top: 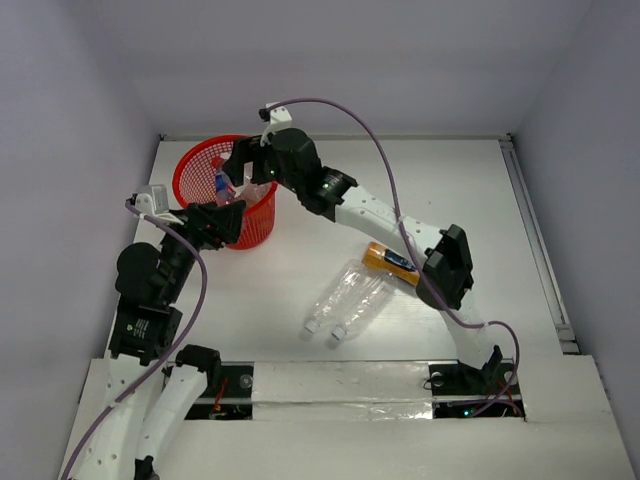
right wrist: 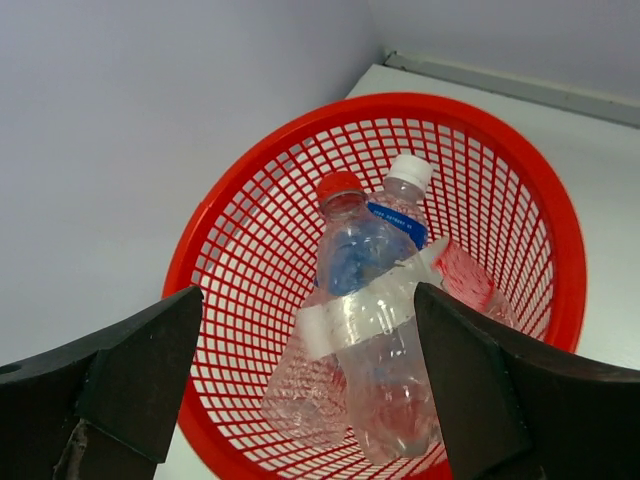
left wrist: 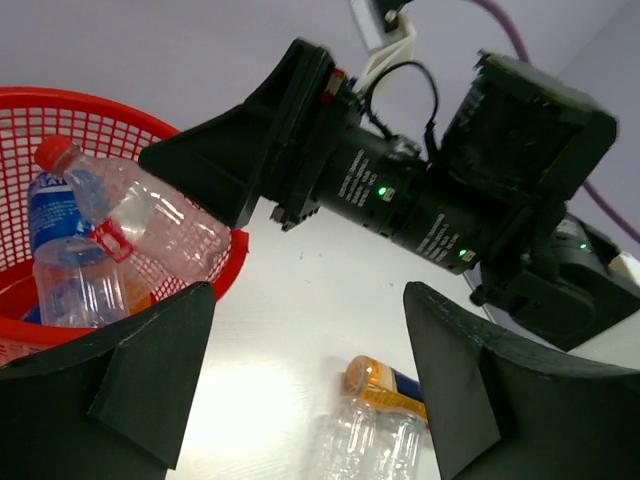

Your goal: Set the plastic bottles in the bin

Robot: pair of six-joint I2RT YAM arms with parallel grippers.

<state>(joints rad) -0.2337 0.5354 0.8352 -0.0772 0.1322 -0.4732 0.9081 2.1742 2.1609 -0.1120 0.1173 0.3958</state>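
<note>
The red mesh bin stands at the back left of the table. My right gripper hangs open over it. In the right wrist view the gripper is wide open above the bin, clear of the bottles lying inside, among them a red-capped one with a white band and a white-capped one with a blue label. My left gripper is open and empty at the bin's near side. Two clear bottles and an orange bottle lie on the table.
In the left wrist view the open gripper looks past the bin at the right arm's wrist, with the orange bottle and clear bottles below. Walls close the table on three sides.
</note>
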